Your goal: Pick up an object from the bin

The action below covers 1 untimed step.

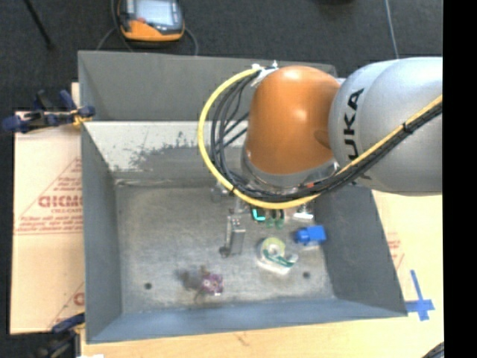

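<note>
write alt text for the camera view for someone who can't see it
A grey KUKA arm reaches from the right into a grey metal bin, its gripper down near the middle. Just right of it lie a white-and-green roll and a small blue piece; a small purple thing lies toward the front wall.

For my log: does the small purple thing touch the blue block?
No, the small purple thing lies alone, well to the left of the blue block.
</note>
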Each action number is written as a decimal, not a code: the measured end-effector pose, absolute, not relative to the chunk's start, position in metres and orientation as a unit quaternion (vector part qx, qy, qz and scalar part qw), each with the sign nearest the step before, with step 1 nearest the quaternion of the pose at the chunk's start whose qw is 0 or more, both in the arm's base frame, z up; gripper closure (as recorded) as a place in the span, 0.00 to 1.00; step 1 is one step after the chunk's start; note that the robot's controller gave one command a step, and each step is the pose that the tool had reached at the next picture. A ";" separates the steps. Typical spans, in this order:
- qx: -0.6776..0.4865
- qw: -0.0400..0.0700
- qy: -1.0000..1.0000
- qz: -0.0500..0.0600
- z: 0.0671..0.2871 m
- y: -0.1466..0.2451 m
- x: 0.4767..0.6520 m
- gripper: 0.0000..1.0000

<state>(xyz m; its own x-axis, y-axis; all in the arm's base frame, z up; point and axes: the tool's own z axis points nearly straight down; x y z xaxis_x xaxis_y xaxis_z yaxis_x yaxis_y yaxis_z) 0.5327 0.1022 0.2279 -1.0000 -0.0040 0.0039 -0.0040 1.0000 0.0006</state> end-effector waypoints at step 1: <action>0.262 0.001 -0.965 0.000 0.081 0.101 0.490 0.00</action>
